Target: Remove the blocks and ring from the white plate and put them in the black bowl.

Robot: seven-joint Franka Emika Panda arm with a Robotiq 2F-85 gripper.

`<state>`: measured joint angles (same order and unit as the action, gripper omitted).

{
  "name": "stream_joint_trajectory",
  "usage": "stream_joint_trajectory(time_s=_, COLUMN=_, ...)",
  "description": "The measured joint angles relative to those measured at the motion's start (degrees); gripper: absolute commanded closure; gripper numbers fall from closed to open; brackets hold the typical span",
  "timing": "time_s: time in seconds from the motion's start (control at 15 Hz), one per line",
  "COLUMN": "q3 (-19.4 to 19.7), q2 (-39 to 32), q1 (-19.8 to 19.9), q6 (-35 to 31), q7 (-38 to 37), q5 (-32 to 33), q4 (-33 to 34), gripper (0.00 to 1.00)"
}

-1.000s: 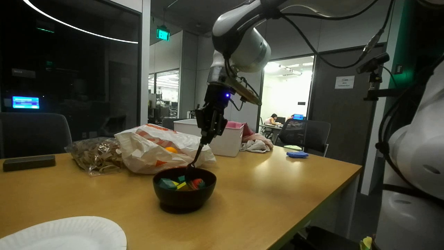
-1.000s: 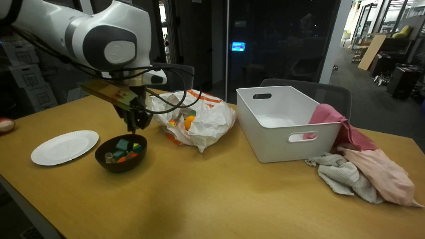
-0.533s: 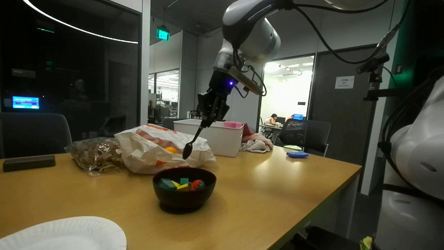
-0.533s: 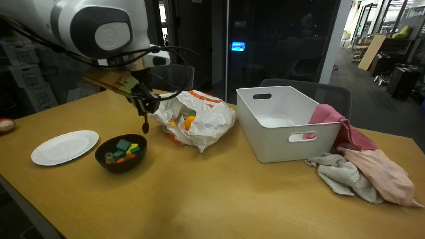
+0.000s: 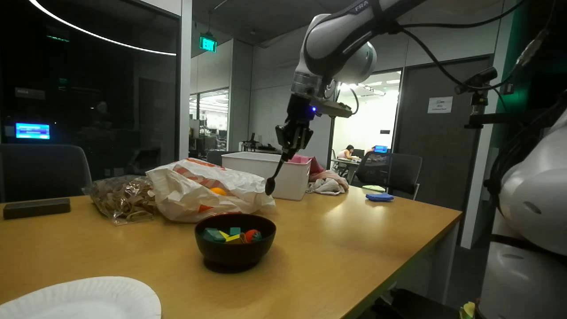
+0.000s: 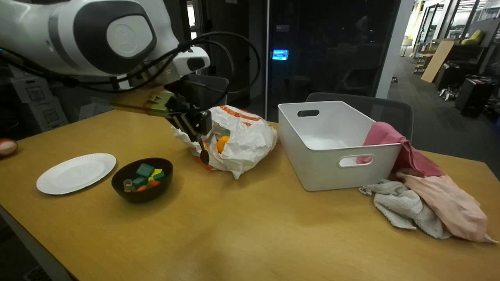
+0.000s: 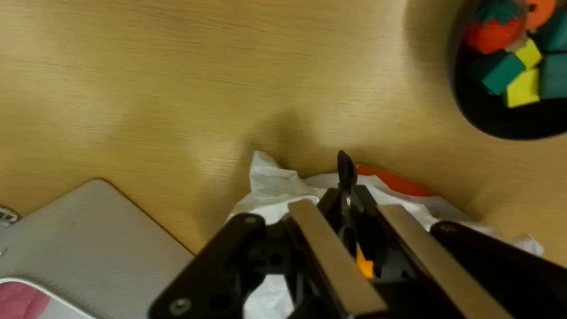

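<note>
In an exterior view, the white plate (image 5: 86,301) lay on the desk (image 5: 336,241), in front of and apart from the black bowl (image 5: 235,253), which held the yellow blocks (image 7: 522,91), the green blocks (image 7: 505,73) and the orange ring (image 7: 542,15). Beyond the bowl and higher than it, the gripper (image 5: 285,156) clutched a dark spoon (image 5: 269,186), tip slanting down. Farther behind the bowl sat a white bag (image 5: 230,199), then a white bin (image 5: 293,181).
</note>
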<state>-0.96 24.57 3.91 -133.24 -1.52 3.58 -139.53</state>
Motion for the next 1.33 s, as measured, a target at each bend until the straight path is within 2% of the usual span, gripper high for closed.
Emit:
stream_joint_trajectory(time_s=0.2, q3=-0.73, q2=0.30, q1=-0.49, q6=-0.02, q7=1.89, q5=5.66, q4=-3.64, gripper=0.90)
stream_joint_trajectory(time_s=0.53, q3=-0.85, q2=0.29, q1=-4.38, q6=-1.06, q7=11.27, q5=7.72, q4=-9.61, gripper=0.90)
stream_joint_trajectory(time_s=0.6, q3=-0.71, q2=0.33, q1=-4.96, q6=-1.07, q7=13.61, q5=7.95, q4=-10.44, gripper=0.83)
stream_joint_trajectory(time_s=0.67, q3=-0.51, q2=0.50, q1=-5.50, q6=-1.09, q7=16.08, q5=8.28, q4=-11.03, gripper=0.63)
stream_joint_trajectory(time_s=0.8, q3=0.05, q2=1.03, q1=-6.49, q6=-1.15, q7=21.20, q5=8.79, q4=-11.99, gripper=0.59)
stream_joint_trajectory(time_s=1.07, q3=1.29, q2=1.28, q1=-8.23, q6=-2.21, q7=28.61, q5=8.95, q4=-13.59, gripper=0.30)
stream_joint_trajectory(time_s=1.33, q3=1.72, q2=1.65, q1=-8.80, q6=-3.67, q7=31.75, q5=9.05, q4=-14.07, gripper=0.02)
